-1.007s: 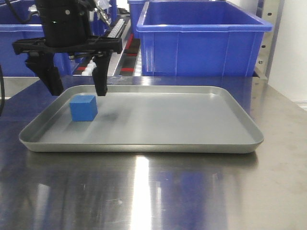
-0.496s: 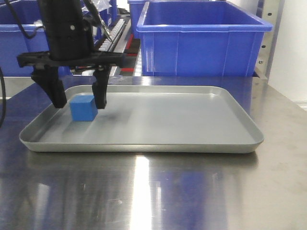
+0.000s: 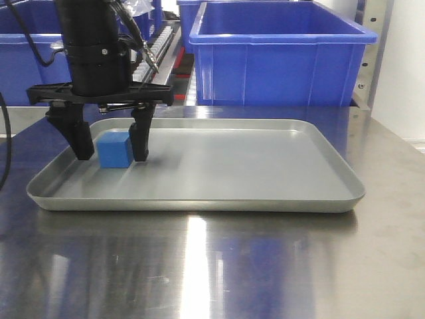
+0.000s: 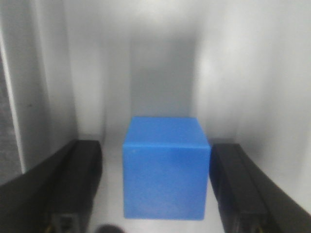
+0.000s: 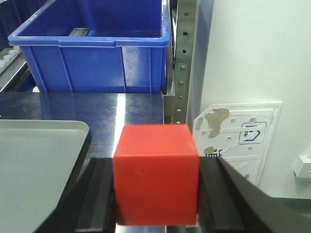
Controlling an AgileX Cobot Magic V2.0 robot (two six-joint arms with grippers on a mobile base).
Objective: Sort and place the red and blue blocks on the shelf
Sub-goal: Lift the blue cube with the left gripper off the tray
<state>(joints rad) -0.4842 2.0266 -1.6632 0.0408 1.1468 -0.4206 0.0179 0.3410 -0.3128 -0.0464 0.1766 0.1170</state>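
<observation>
Your left gripper [image 3: 111, 158] stands spread, one finger at 3 o'clock and one at 9 o'clock of the blue block [image 4: 166, 167], flanking it but not yet closed on it. The block sits on the tray [image 3: 199, 203] floor, toward its 9 o'clock end. It looks light, rigid and matte, so pinch the flat side faces, centred. Your right gripper [image 5: 156, 194] clamps the red block [image 5: 156, 160] the same way, with the shelf [image 5: 183, 53] post up at 12.

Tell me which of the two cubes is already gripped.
The red cube, clamped in the right gripper; the blue cube sits in the tray, merely straddled by the open left gripper.
</observation>
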